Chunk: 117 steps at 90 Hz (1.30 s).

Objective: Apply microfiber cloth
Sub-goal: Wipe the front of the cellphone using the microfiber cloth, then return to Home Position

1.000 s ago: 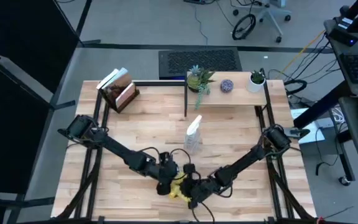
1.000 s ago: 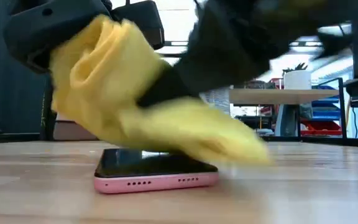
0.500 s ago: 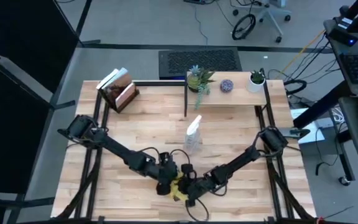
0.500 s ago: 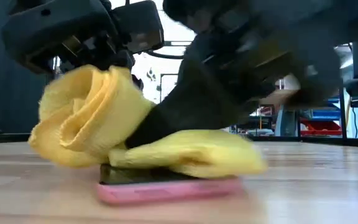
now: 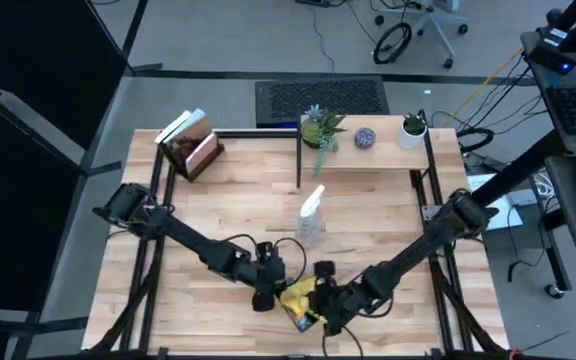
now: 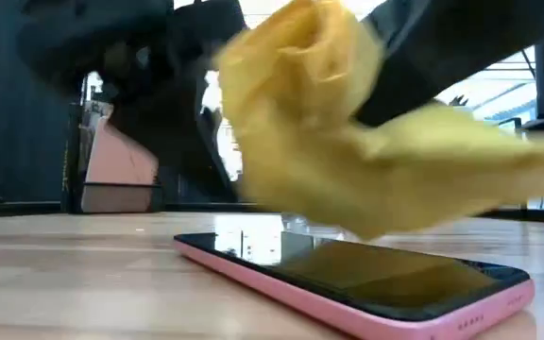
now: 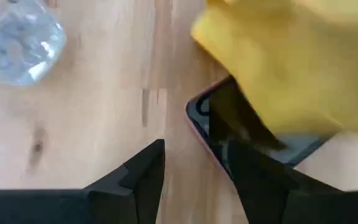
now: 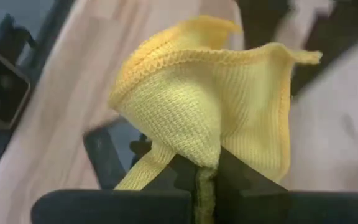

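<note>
The yellow microfiber cloth is bunched up in my right gripper, which is shut on it just above a pink phone. The phone lies flat on the table near the front edge, dark screen up. In the high view the cloth covers part of the phone. My left gripper stands open, low over the table on the phone's left. Its fingers straddle the phone's corner. My right gripper pinches a gathered fold of the cloth between its two fingers, several layers together. The cloth billows out past the fingertips, and its lower flap hangs close over the phone's screen; whether it touches I cannot tell. My left gripper has one finger over the phone's edge; whether it touches I cannot tell.
A clear spray bottle stands behind the grippers at mid table. A book holder sits at the far left, and small potted plants line the far edge. Black frame rails run along both table sides.
My right gripper came down with the cloth onto the phone, then went toward the table's right edge and rose, dragging the cloth across the screen. The phone has turned about on the table and now lies slantwise.
</note>
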Each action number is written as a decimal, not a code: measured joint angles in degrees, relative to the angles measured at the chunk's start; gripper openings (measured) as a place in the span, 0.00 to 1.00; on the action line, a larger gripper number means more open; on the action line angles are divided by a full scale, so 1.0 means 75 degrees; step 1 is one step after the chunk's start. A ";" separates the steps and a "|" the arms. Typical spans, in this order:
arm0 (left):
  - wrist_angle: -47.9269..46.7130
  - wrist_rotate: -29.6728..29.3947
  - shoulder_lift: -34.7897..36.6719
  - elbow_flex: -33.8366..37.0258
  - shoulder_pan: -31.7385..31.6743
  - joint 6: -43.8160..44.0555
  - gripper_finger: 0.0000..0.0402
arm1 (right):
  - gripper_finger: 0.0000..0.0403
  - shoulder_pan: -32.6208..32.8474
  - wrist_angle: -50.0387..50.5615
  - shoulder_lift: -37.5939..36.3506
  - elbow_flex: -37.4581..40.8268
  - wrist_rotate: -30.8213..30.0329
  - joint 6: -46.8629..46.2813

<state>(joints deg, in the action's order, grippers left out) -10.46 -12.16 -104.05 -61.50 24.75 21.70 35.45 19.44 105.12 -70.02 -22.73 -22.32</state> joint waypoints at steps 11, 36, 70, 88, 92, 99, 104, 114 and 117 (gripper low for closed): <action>-0.1148 -0.0079 0.0382 -0.0510 0.0039 -0.0150 0.41 | 0.01 0.0103 0.1676 -0.0586 -0.0011 0.0100 -0.1324; -0.3199 -0.0431 0.1541 -0.1052 0.0160 0.0112 0.41 | 0.06 0.0793 0.5096 -0.0995 -0.0009 0.0681 -0.4259; -0.3161 -0.0446 0.1844 -0.0336 0.0591 0.1531 0.41 | 0.52 0.1211 0.6126 -0.1001 0.0429 0.1640 -0.6939; -0.0727 -0.0421 0.1113 0.0221 0.1343 0.2187 0.41 | 0.67 0.1240 0.3347 -0.0861 0.0384 -0.0129 -0.6040; -0.0474 -0.0517 0.0825 0.0238 0.1443 0.2265 0.41 | 0.68 0.1203 0.2873 -0.0712 0.0384 -0.0406 -0.5614; -0.0239 -0.0581 0.0288 0.0257 0.1517 0.2333 0.41 | 0.68 0.1032 0.2289 -0.0381 0.0387 -0.0525 -0.4926; 0.0041 -0.0589 -0.0074 0.0257 0.1521 0.2425 0.41 | 0.67 0.0894 0.1924 -0.0118 0.0387 -0.0568 -0.4561; 0.0491 -0.0642 -0.0632 0.0257 0.1473 0.2450 0.41 | 0.65 0.0628 0.1172 0.0418 0.0393 -0.0575 -0.3963; 0.0543 -0.0728 -0.0767 0.0257 0.1447 0.2446 0.41 | 0.65 0.0582 0.0961 0.0552 0.0393 -0.0569 -0.3812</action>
<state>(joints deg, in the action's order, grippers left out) -6.39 -17.63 -109.80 -59.57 35.61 40.04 39.81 26.64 109.26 -67.07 -27.00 -50.91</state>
